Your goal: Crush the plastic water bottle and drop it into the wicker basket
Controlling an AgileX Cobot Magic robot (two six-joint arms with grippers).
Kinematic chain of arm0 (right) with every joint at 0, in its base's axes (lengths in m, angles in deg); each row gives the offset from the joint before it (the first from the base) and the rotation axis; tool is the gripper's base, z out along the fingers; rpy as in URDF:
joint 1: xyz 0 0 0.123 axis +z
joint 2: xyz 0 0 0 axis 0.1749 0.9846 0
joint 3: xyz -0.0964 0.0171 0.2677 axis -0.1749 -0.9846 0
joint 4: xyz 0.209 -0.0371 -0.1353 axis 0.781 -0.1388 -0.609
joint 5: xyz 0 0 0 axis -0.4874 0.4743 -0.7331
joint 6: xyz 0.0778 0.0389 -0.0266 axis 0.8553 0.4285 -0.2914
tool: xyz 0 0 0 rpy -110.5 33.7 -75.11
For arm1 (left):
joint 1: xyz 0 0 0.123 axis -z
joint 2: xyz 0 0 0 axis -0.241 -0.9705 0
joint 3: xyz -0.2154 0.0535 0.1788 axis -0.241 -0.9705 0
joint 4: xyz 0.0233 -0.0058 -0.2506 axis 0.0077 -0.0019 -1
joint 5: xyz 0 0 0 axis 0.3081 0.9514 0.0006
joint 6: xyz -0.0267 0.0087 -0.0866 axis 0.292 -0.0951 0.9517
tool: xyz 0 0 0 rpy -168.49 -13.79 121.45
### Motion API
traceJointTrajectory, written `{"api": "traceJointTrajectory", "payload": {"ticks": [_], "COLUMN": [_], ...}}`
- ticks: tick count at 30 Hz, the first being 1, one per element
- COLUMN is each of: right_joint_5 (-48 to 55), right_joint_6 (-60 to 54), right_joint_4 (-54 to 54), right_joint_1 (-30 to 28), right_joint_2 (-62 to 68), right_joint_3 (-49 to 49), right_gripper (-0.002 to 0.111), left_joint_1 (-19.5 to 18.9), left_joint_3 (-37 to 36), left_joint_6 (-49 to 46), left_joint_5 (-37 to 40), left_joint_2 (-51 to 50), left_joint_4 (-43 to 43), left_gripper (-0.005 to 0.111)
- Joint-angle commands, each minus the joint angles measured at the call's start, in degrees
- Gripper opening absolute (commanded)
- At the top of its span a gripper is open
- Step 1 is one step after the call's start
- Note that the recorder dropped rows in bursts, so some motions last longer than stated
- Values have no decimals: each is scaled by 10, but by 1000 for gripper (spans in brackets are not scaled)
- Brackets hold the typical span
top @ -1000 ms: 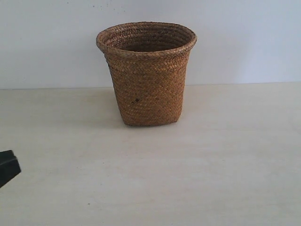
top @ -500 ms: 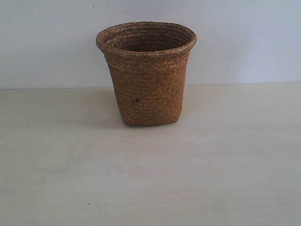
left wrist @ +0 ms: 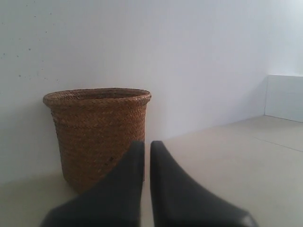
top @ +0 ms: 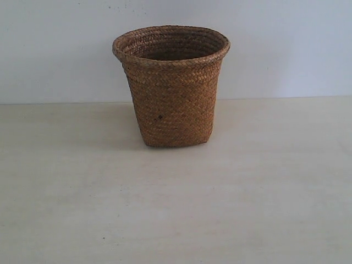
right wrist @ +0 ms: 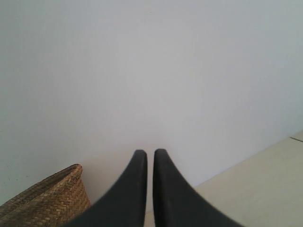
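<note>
The wicker basket (top: 171, 88) stands upright at the back middle of the table, against the white wall, with a small dark spot on its side. No plastic water bottle shows in any view; the inside of the basket is hidden below its rim. In the left wrist view my left gripper (left wrist: 147, 144) is shut with nothing between its fingers, and the wicker basket (left wrist: 97, 135) stands some way beyond it. My right gripper (right wrist: 150, 152) is also shut and empty, facing the wall, with a corner of the wicker basket (right wrist: 47, 201) off to one side. Neither gripper appears in the exterior view.
The pale wooden table (top: 176, 209) runs up to the white wall (top: 286, 49) behind the basket. A low white box or ledge (left wrist: 286, 97) stands at the table's far corner in the left wrist view.
A dark part of the left arm showed at the lower left edge of the exterior view one second ago; it has since drawn out of sight. The basket has not moved.
</note>
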Motion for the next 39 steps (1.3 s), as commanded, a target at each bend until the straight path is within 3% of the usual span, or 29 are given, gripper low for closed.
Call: {"api": "traceJointTrajectory", "payload": {"ticks": [1,2,5,8,9,10,13,22,34,39], "right_joint_5": [0,0,0,0,0,0,0,0,0,0], "right_joint_6": [-2,-2,-2,-2,-2,-2,-2,-2,-2,-2], "right_joint_4": [-6,-6,-6,-6,-6,-6,-6,-6,-6,-6], "right_joint_1": [-2,-2,-2,-2,-2,-2,-2,-2,-2,-2], "right_joint_2": [-2,-2,-2,-2,-2,-2,-2,-2,-2,-2], "right_joint_3": [-2,-2,-2,-2,-2,-2,-2,-2,-2,-2], "right_gripper": [1,1,1,1,1,1,1,1,1,1], "left_joint_1": [-2,-2,-2,-2,-2,-2,-2,-2,-4,-109], "left_joint_3": [-3,-3,-5,-5,-5,-5,-12,-28,-28,-28], "left_joint_6": [9,43,270,679,769,850,1004,1025,958,959], "left_joint_5": [21,21,5,-4,4,14,41,31,51,52], "left_joint_2": [2,2,2,2,2,2,2,2,2,2], "left_joint_4": [-5,2,218,561,648,738,876,914,979,979], "left_gripper": [4,4,4,4,4,4,4,4,4,4]}}
